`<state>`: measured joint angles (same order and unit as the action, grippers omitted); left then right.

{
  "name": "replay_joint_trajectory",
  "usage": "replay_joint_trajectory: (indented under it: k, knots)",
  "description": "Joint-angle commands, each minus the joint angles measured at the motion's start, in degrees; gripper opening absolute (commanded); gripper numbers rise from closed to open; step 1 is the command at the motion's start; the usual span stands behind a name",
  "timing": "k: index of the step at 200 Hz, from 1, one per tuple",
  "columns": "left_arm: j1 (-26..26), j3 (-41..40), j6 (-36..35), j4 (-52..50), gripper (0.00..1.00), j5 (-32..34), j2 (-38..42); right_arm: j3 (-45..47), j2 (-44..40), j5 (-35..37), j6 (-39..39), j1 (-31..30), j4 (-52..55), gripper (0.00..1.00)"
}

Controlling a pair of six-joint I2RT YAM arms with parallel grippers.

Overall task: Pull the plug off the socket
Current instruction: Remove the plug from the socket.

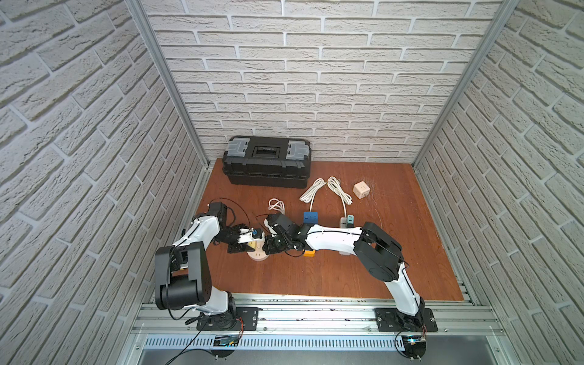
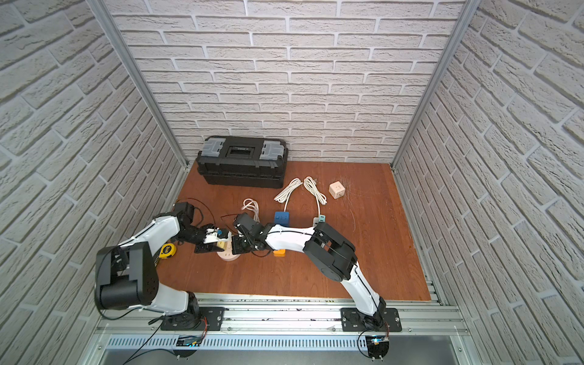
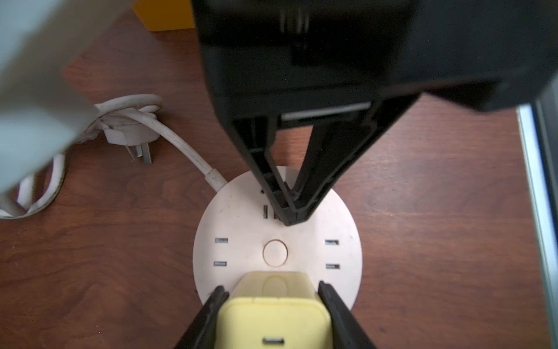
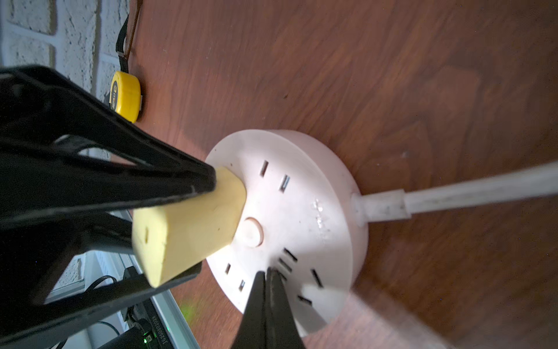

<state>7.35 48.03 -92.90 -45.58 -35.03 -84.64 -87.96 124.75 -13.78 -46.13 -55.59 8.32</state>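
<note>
A: What is seen left of the socket (image 1: pixel 259 254)?
B: A yellow tape measure (image 2: pixel 167 250) is seen left of it, well apart, on the counter (image 1: pixel 347 271).

A: Left gripper?
B: The left gripper (image 3: pixel 271 294) is closed partway onto the yellow plug (image 3: pixel 273 320). Both fingers (image 3: pixel 216 302) are pressed against the plug's sides.

A: Plug location?
B: It is set on the socket's left edge, with its base against the face. The prongs are hidden, so seating cannot be told.

A: Right half of the socket?
B: The right gripper (image 4: pixel 267 276) is fully closed and nothing is held. Its tips are pressed onto the socket's face, beside a group of slots. The centre button (image 3: pixel 275 253) is exposed between plug and tips.

A: Anything further right?
B: The socket's white cord (image 4: pixel 453 196) is led out from its rear rim. An orange block (image 1: pixel 309 253) is seen near the socket's right side, partly covered by the right arm. A blue cube (image 1: pixel 311 217) is placed to the right of the socket and behind it.
</note>
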Motion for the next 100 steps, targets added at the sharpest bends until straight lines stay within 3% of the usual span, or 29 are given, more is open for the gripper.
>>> replay_joint_trajectory:
  k: [1, 100]
  knots:
    - [-0.3, -1.3, 1.1, -1.9, 0.0, -1.2, 0.5, -0.1, 3.3, 3.2, -0.8, 0.3, 3.4, 0.03]
    - [-0.3, -8.6, 3.2, 11.0, 0.0, -2.5, 5.5, 0.1, 5.5, 7.6, -4.5, 0.7, 7.4, 0.03]
